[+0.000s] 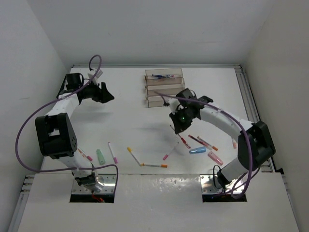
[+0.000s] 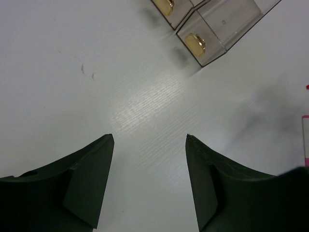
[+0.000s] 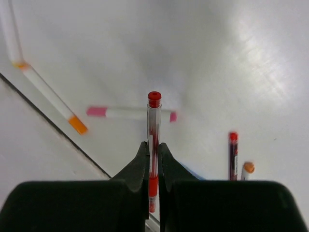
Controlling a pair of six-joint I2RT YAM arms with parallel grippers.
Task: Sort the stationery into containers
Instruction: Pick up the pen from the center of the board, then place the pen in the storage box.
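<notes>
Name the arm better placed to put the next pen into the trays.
Right. The right tool is shut on a red pen, close to the trays. The left tool stands open and empty, so it would first need to pick something up.

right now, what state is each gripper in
Left gripper: open, holding nothing.
Right gripper: shut on a red pen.

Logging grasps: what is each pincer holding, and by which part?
The right pincer grips a red pen by its rear half, red tip protruding. The left pincer holds nothing.
</notes>
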